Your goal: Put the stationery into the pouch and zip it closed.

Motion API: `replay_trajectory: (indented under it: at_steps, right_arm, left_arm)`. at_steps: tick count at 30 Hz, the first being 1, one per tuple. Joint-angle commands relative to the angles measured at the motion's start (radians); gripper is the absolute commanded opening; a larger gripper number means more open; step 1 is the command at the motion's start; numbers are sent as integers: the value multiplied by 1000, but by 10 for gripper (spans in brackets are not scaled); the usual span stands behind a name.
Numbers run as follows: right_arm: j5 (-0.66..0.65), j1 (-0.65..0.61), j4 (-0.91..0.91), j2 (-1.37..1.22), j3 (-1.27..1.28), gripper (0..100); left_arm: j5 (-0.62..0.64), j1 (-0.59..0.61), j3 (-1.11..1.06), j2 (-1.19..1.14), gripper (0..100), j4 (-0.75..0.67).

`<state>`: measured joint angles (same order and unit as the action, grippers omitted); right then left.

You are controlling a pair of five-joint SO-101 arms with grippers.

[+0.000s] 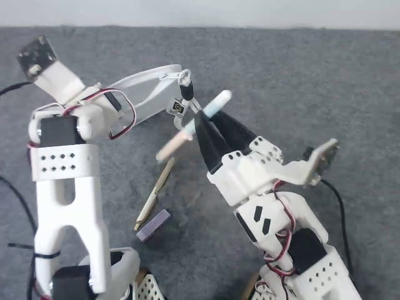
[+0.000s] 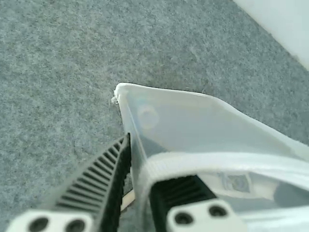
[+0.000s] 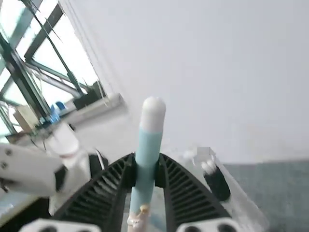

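**Table** [image 1: 325, 75]: one, covered in grey felt; it carries everything listed below.

**Arms**: two, both white.
- The left arm [image 1: 62, 187] rises at 9 o'clock in the high view.
- The right arm [image 1: 281, 219] rises at 5 o'clock.

**Pouch** [image 1: 147, 94] [image 2: 203, 125]: one, of clear plastic with a white rim.
- It is held off the table at 11 o'clock.
- Its mouth gapes unzipped toward 3 o'clock.
- One black zipper pull [image 1: 185, 89] hangs at the corner of the mouth.
- The left claw [image 2: 137, 188] is clamped on the rim. One ribbed finger sits outside the wall and one inside.

**Pen** [image 1: 217, 102] [image 3: 147, 140]: one, with a pale blue barrel and a white cap.
- It is near the centre of the high view, just beside the mouth of the pouch at its 4 o'clock side and wholly outside it.
- Its cap points to 1 o'clock, and a pale end sticks out below toward 7 o'clock.
- The right claw [image 1: 207, 119] [image 3: 145, 164] is pinched narrowly around the barrel, a black finger on each side.

**Pencil** [image 1: 156, 190]: one, cream-coloured.
- It lies flat on the table at 7 o'clock from the pen, running from 1 to 7 o'clock.

**Eraser** [image 1: 153, 225]: one small greyish-purple block.
- It lies just beside the lower tip of the pencil, at 7 o'clock of the high view.
- It is well apart from the pouch.
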<state>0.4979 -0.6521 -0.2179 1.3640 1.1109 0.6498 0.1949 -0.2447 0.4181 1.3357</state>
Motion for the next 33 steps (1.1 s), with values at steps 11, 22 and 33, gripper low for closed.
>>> replay_trajectory:
  at_steps: [11, 22, 33]
  right_arm:
    - [2, -2, 240, 15, -8, 6]
    - [-138, -2, 522, -159, -14, 6]
    - [-296, -7, 805, -496, -81, 6]
  left_arm:
    - [-9, 2, 1, -2, 12, -11]
    - [-9, 2, 1, -2, 12, -11]
    - [-9, 2, 1, -2, 12, -14]
